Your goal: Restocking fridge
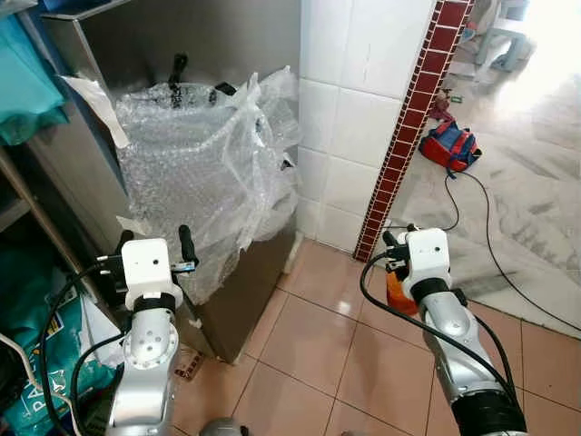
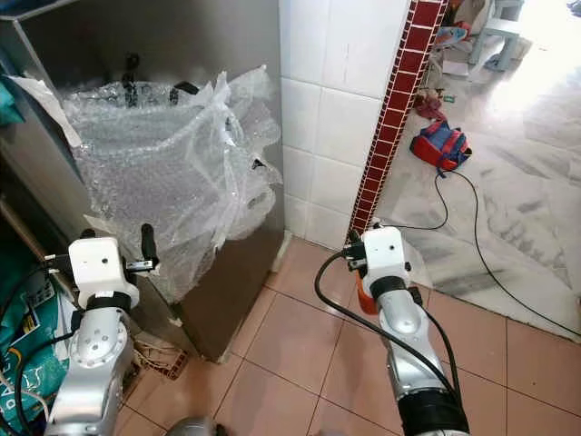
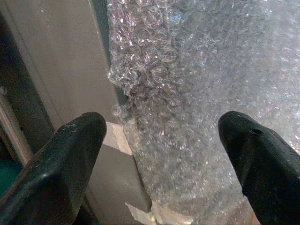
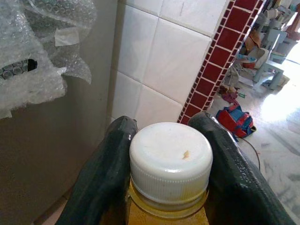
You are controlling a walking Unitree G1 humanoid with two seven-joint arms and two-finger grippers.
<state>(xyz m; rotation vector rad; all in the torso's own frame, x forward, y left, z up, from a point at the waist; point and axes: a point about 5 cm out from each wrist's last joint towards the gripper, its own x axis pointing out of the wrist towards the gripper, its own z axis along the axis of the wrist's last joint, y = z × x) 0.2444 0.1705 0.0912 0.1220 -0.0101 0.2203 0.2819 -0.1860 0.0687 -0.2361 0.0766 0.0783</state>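
Between the right gripper point(image 4: 164, 187) fingers: bottle point(image 4: 169, 161), white screw cap, yellowish body, clamped at the neck above the floor tiles point(image 1: 309, 354). Left gripper point(image 3: 164, 159): jaws spread wide, holding nothing, facing the bubble wrap point(image 1: 204, 163) on the grey fridge point(image 1: 245, 272). White-tiled wall point(image 1: 354, 109) beside.

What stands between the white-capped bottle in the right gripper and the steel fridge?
Clear bubble wrap covers the grey steel fridge front. The right gripper holds the white-capped yellow bottle; the open left gripper faces the wrap.
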